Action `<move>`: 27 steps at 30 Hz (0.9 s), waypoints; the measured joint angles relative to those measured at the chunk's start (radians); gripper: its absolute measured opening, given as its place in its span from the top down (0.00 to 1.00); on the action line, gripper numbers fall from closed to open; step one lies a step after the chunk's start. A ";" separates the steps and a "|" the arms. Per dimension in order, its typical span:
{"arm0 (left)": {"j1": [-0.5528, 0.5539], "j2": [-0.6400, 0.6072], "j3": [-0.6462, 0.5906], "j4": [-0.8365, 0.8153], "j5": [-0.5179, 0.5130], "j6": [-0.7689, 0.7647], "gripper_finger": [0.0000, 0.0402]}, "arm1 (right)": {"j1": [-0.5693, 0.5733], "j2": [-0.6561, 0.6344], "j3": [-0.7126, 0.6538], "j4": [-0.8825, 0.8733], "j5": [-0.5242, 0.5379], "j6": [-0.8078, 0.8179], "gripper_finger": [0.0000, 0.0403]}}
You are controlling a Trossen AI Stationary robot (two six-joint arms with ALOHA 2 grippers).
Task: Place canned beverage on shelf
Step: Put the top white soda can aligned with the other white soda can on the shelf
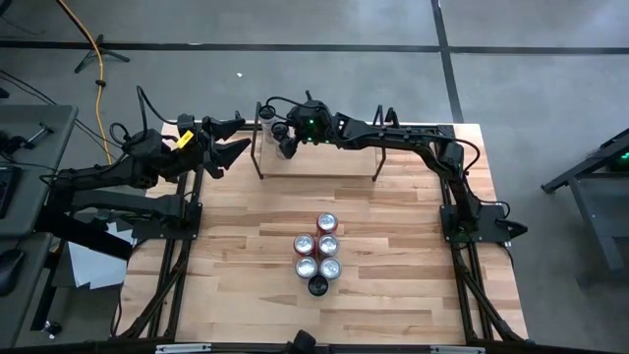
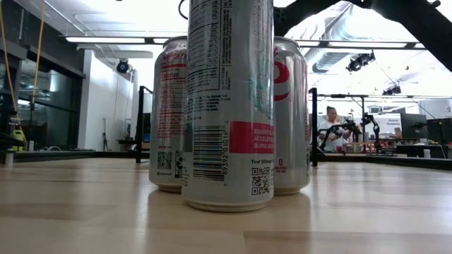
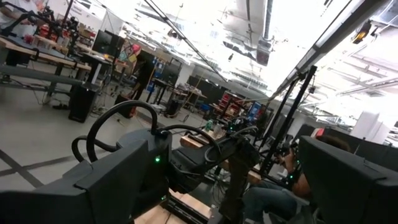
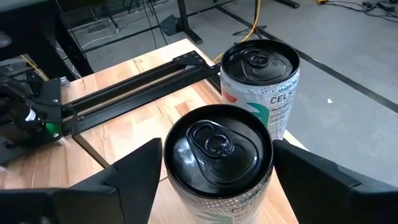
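Right wrist view shows my right gripper [image 4: 214,171] parted around, not clamping, the can [image 4: 217,155] standing on the shelf [image 1: 324,162] beside another can [image 4: 261,81]; withdrawing crooked could topple either one.

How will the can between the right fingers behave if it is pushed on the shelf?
The can stands tall and narrow on the shelf, so it may tip. Its smooth metal wall probably slips easily. A second can stands close behind and could be knocked.

A pale wooden tabletop [image 1: 393,285] is carrying six upright cans [image 1: 318,258] clustered mid-table, while a low black-rod shelf [image 1: 334,162] at its far edge is holding two black-topped cans [image 4: 249,81].
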 joint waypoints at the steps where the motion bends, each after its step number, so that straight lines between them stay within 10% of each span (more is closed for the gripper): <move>1: 0.000 0.000 0.000 0.000 0.000 0.000 0.07 | 0.000 0.000 0.000 0.000 -0.001 0.000 0.27; 11: 0.000 0.000 0.000 0.000 0.000 0.000 0.07 | 0.002 0.000 0.000 0.001 -0.024 0.000 0.02; 27: 0.001 0.000 0.000 0.000 0.000 0.002 0.07 | -0.055 -0.097 0.000 -0.138 -0.057 -0.112 0.05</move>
